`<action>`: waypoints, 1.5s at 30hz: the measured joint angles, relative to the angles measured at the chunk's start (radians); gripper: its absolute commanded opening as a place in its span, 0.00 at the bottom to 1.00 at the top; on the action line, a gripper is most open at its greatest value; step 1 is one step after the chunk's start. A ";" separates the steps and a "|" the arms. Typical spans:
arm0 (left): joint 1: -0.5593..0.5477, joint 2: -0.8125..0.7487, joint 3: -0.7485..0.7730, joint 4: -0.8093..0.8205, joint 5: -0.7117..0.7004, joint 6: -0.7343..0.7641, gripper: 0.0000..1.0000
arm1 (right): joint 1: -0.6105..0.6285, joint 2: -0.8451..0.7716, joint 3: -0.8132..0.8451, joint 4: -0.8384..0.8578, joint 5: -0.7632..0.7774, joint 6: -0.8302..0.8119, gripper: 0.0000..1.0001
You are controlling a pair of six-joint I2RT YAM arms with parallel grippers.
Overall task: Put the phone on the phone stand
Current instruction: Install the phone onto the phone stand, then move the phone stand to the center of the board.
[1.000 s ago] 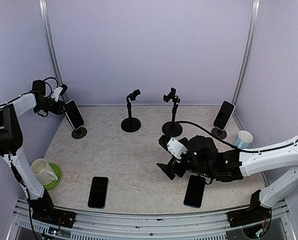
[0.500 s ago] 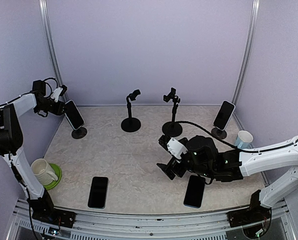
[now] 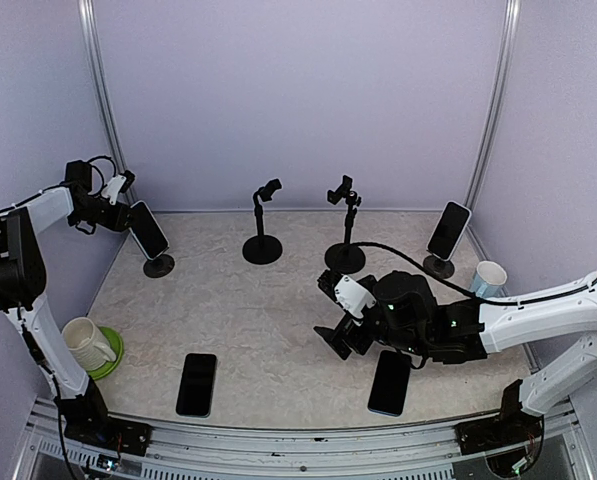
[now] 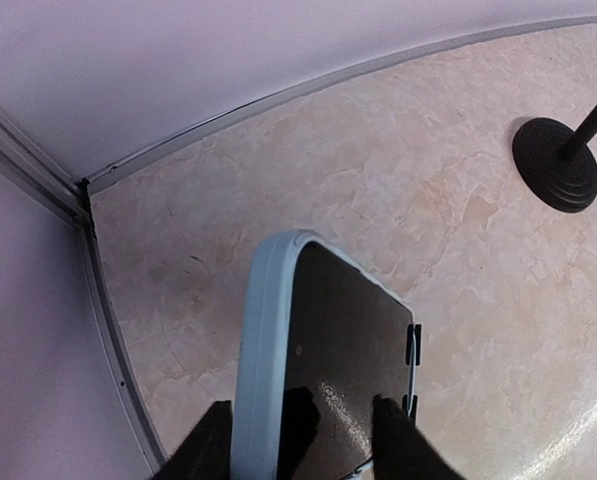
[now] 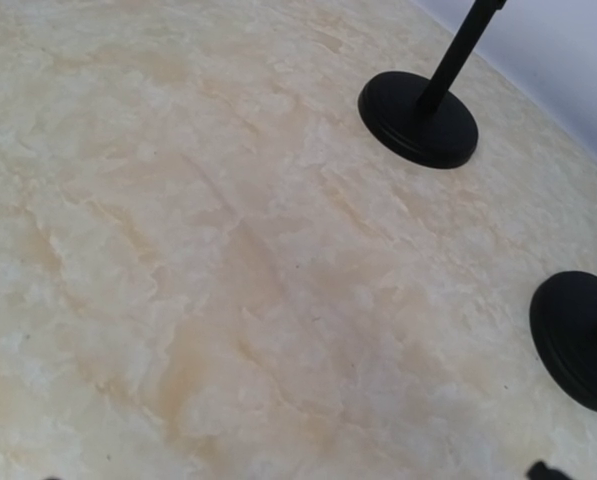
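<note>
A phone [image 3: 149, 229] in a light blue case leans on the far-left phone stand [image 3: 159, 266]. My left gripper [image 3: 126, 210] is at its upper end. In the left wrist view one finger [image 4: 203, 445] sits behind the case's edge and the other finger [image 4: 398, 440] hovers in front of the screen [image 4: 348, 340], apart from its own reflection, so the jaws straddle the phone without pinching it. The stand's clamp [image 4: 412, 345] holds the phone's side. My right gripper [image 3: 338, 335] hangs open over the table's middle, nothing between its fingers.
Two empty stands [image 3: 264, 225] [image 3: 346, 230] stand at the back; their bases [image 5: 419, 130] [image 5: 578, 340] show in the right wrist view. Another phone [image 3: 448, 231] sits on the far-right stand. Two phones [image 3: 197, 384] [image 3: 389, 382] lie flat near the front. A mug [image 3: 86, 342] and a cup [image 3: 489, 278] flank the table.
The left arm and the phone on its stand stay where they were. The right arm has not moved.
</note>
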 measured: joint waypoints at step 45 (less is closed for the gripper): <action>-0.504 -0.700 -0.512 0.308 -0.377 -0.517 0.99 | -0.161 -0.048 -0.067 0.037 -0.095 0.060 1.00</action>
